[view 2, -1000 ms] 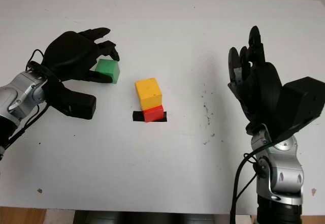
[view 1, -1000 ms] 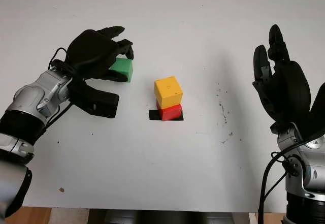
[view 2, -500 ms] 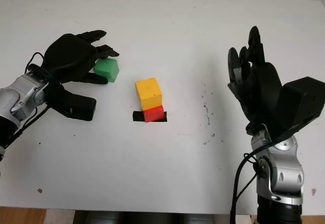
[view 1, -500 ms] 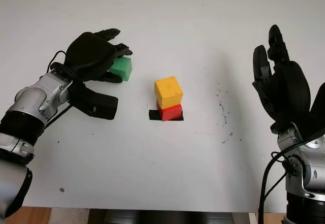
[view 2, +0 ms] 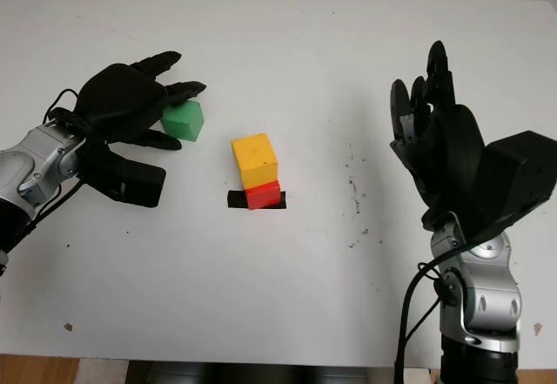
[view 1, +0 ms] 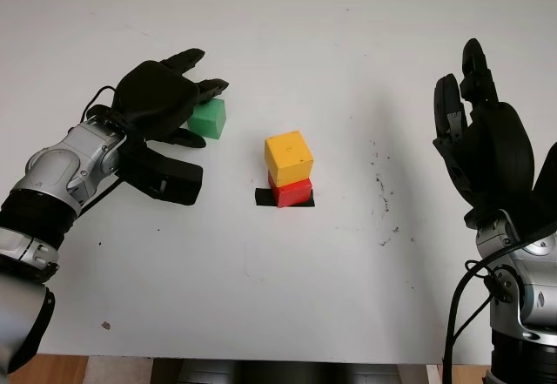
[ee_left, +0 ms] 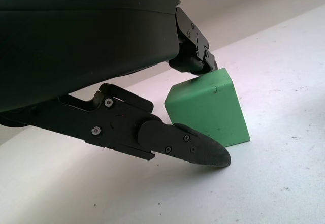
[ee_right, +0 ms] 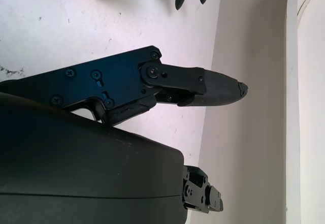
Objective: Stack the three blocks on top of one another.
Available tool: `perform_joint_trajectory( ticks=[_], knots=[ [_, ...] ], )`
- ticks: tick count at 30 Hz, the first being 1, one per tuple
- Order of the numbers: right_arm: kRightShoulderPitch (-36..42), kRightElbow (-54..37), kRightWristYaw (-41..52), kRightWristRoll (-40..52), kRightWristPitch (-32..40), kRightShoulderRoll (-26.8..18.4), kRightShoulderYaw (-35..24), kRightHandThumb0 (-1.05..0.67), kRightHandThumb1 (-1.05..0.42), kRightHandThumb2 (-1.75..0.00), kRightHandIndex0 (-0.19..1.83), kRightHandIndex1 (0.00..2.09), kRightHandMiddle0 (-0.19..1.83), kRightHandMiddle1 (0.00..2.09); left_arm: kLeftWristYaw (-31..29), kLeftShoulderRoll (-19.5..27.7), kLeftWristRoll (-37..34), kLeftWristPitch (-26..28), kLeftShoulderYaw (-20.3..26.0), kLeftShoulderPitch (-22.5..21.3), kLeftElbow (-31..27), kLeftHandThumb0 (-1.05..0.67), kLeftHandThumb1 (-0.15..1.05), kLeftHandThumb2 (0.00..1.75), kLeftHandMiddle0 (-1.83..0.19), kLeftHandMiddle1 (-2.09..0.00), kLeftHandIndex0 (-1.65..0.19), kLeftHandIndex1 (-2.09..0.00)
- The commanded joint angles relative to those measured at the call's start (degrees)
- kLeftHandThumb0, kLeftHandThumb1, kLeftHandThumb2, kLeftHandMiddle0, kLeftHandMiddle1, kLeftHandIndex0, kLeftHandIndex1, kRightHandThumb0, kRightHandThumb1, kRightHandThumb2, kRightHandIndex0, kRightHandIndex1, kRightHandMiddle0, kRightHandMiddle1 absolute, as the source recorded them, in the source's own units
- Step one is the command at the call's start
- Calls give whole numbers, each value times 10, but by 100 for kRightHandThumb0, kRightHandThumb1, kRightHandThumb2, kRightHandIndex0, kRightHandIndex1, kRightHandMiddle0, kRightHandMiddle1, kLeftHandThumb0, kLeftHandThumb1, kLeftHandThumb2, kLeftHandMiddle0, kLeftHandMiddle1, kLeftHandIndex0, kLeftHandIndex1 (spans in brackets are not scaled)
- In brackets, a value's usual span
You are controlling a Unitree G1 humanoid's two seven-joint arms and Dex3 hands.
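Note:
A green block (view 1: 210,119) sits on the white table (view 1: 287,279) at the left. My left hand (view 1: 206,112) is open around it: two fingers reach past its far side and the thumb lies along its near side. In the left wrist view one fingertip touches the top corner of the green block (ee_left: 210,107), while a lower finger (ee_left: 188,145) crosses in front of it. At the table's middle a yellow block (view 1: 288,157) stands on a red block (view 1: 291,192), slightly askew. My right hand (view 1: 461,88) is open, raised upright at the right.
A strip of black tape (view 1: 262,198) lies under the red block. Dark specks (view 1: 381,194) mark the table between the stack and my right hand. The table's front edge (view 1: 261,355) runs along the bottom.
My left hand's fingers have uncurled from over the green block and now stretch past it. The block shifted only slightly. My right hand and the stack have not moved.

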Motion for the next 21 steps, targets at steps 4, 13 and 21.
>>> perform_joint_trajectory(
  ticks=[4, 13, 21],
  knots=[
    [9, -14, -4, -3, 4, 1, -2, -62, -105, -51, -19, 0, -19, 1, 24, 4, -3, -1, 4, -3, -4, -57, 104, 7, -20, -6, -41, -80],
    [14, -17, -7, 0, 4, 2, -5, -62, -105, -50, -19, 0, -19, 0, 49, 3, 20, 6, -10, -6, 1, -49, 105, 11, -42, -9, -33, -139],
    [12, -15, -8, 1, 5, 1, -5, -62, -105, -48, -19, 0, -19, 0, 37, 2, 30, 20, -12, -10, -5, -47, 105, 14, -46, -9, -31, -142]
  ],
)
